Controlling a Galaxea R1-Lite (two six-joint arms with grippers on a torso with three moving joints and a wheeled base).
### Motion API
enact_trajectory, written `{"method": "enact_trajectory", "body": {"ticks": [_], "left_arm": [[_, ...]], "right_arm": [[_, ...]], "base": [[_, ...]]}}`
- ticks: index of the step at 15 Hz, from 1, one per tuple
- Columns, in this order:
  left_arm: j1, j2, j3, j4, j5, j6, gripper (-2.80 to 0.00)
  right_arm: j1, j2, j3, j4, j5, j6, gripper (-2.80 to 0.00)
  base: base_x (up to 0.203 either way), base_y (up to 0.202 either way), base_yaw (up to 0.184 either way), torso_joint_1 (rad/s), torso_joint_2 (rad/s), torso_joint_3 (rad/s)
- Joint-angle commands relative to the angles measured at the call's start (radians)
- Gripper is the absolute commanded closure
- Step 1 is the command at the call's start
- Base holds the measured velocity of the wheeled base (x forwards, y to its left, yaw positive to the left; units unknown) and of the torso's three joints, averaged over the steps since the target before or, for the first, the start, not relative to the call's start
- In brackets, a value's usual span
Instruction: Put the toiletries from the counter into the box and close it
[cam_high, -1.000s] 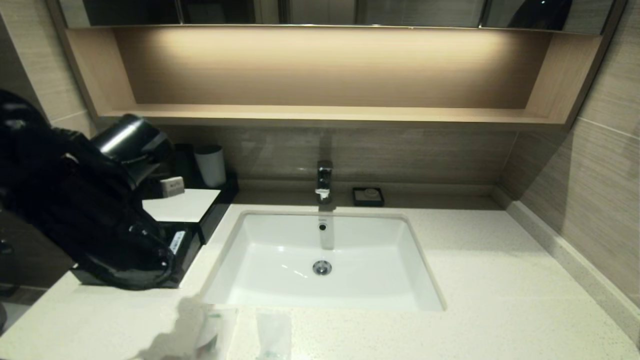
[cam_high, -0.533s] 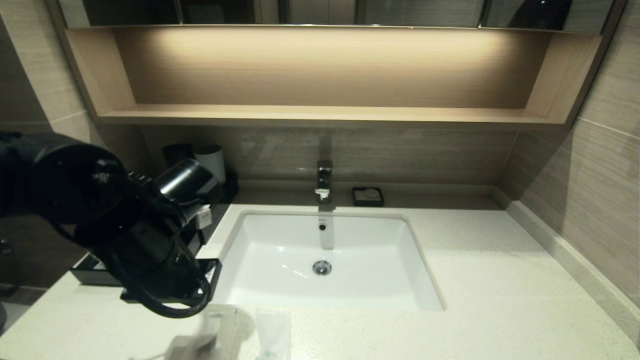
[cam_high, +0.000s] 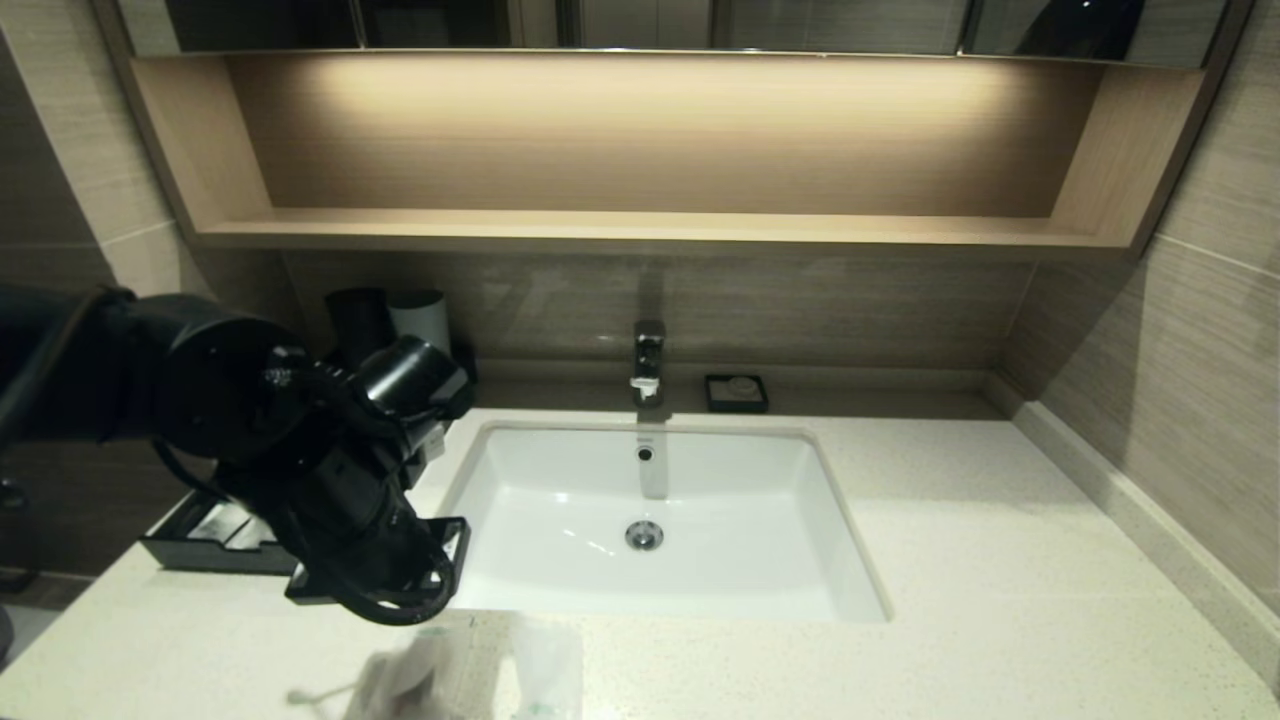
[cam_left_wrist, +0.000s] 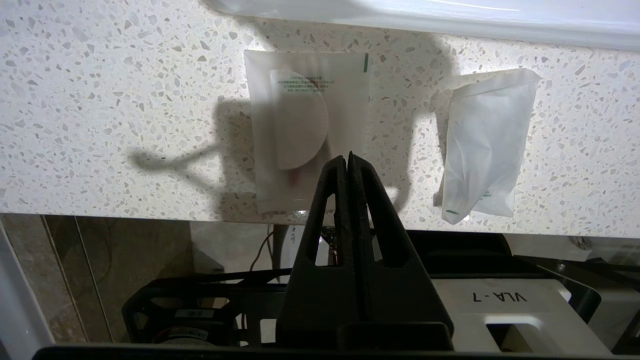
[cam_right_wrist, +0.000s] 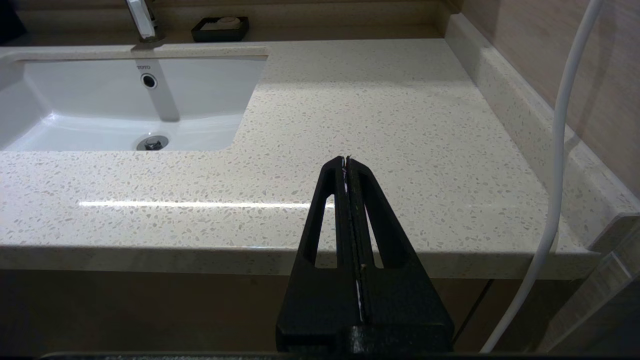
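Note:
Two toiletries lie on the speckled counter (cam_left_wrist: 100, 100) near its front edge, in front of the sink: a flat sachet (cam_left_wrist: 345, 85) with a round white pad inside, and a crumpled translucent sachet (cam_left_wrist: 482, 150) beside it. Both show at the head view's bottom edge, sachet (cam_high: 420, 675) and sachet (cam_high: 545, 665). My left gripper (cam_left_wrist: 347, 157) hangs shut and empty above the flat sachet's near end. The left arm (cam_high: 300, 470) hides most of the black box; its pulled-out drawer (cam_high: 210, 535) shows at the far left. My right gripper (cam_right_wrist: 346, 159) is shut and empty, off the counter's front right edge.
The white sink basin (cam_high: 650, 520) with its faucet (cam_high: 648, 360) fills the middle. A grey cup (cam_high: 420, 318) and a dark cup (cam_high: 355, 315) stand behind the box. A small black soap dish (cam_high: 736, 392) sits by the back wall. A white cable (cam_right_wrist: 560, 175) hangs at the right.
My left arm has come down and slightly rightward above the sachets, uncovering more of the open drawer. Its gripper stayed shut. The sachets have not moved.

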Motion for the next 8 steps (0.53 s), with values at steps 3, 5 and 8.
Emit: {"method": "enact_trajectory", "body": {"ticks": [3,5,8], "left_arm": [[0.001,0.006,0.011,0.002,0.004,0.007,0.0],[0.001,0.003,0.02,0.003,0.004,0.05,0.0],[0.001,0.002,0.05,0.001,-0.001,0.124,0.0]], "right_arm": [[0.0,0.001,0.0,0.0,0.0,0.0,0.0],[0.0,0.001,0.0,-0.001,0.0,0.0,0.0],[0.0,0.001,0.0,-0.001,0.0,0.0,0.0]], "base": [[0.0,0.0,0.0,0.0,0.0,0.0],[0.0,0.0,0.0,0.0,0.0,0.0],[0.0,0.0,0.0,0.0,0.0,0.0]]}}
